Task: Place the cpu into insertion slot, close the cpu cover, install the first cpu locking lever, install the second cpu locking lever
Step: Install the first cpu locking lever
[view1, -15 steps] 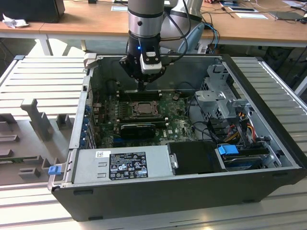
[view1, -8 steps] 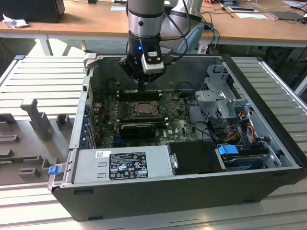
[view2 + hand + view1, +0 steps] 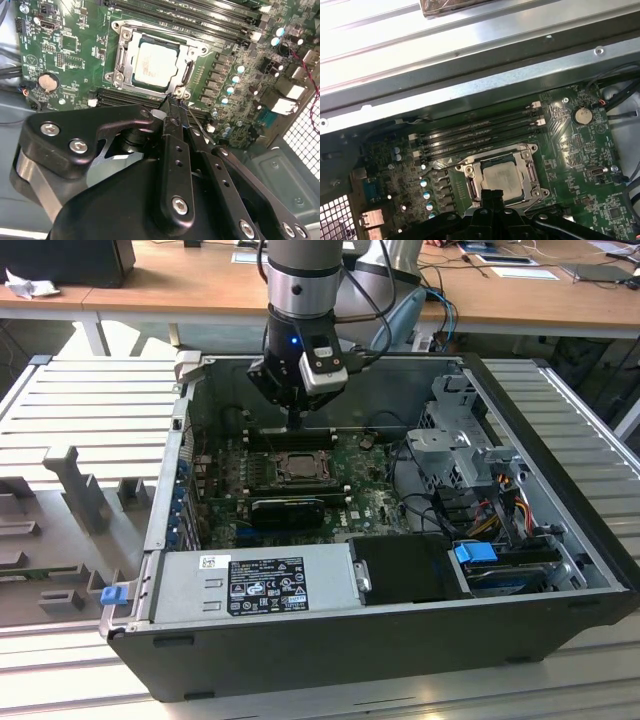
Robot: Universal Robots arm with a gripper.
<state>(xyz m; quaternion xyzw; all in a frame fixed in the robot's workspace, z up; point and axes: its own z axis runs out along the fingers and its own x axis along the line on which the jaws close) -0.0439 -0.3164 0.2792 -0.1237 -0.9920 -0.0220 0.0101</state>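
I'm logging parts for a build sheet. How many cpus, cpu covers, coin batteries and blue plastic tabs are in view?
cpu: 1
cpu cover: 1
coin battery: 1
blue tabs: 2
Total: 5

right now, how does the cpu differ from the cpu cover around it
The cpu is a solid pale grey square; the cpu cover is a silvery metal frame with an open centre. The cpu shows through the window, while the cpu cover rings it and reaches further out. Both are squarish and lie flat in the socket on the green motherboard.
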